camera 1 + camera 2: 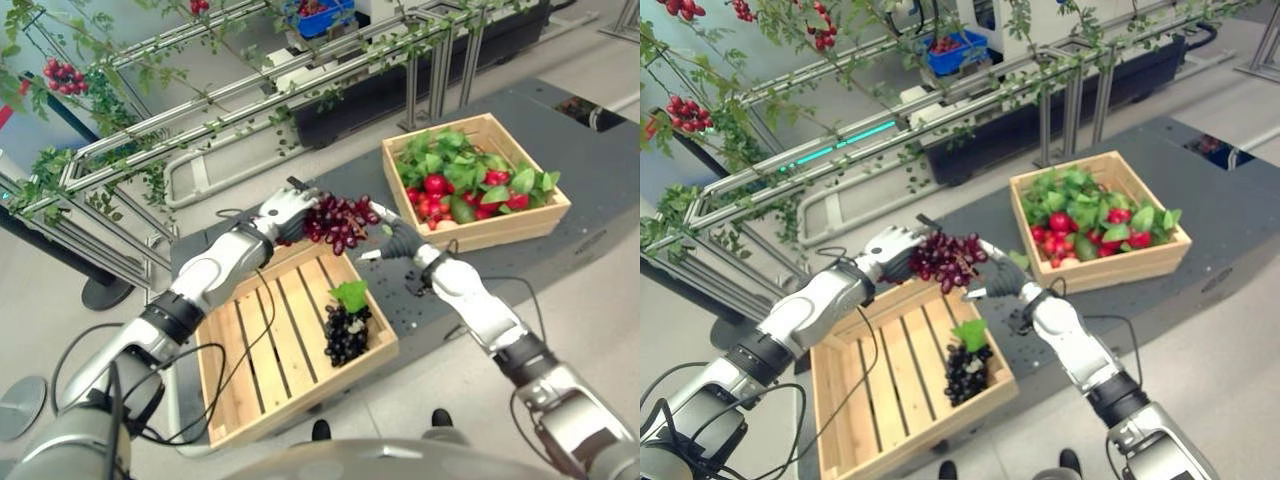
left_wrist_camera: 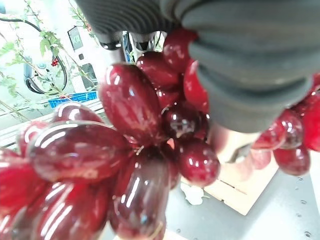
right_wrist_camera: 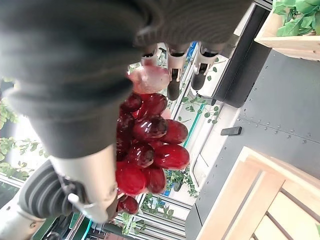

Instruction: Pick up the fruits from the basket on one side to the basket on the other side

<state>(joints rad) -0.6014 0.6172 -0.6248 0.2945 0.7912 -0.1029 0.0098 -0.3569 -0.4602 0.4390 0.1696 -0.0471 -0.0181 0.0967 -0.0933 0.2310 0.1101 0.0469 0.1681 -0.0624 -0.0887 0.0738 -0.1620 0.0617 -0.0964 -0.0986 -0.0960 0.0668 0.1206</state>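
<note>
Gripping red grapes (image 1: 338,221): left hand (image 1: 283,212) curled | right hand (image 1: 395,238) open beside them

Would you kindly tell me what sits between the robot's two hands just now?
A red grape bunch hangs between the left hand and right hand, above the near crate, as the left eye view shows.

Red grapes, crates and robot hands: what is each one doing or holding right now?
Bunch of dark red grapes: in the air between both hands, above the near crate's far edge.
Left hand: curled on the red grapes.
Right hand: touching the bunch's other side; fingers open.
Near slatted wooden crate: holds one black grape bunch.
Far wooden crate: full of red fruit and green leaves.
</note>
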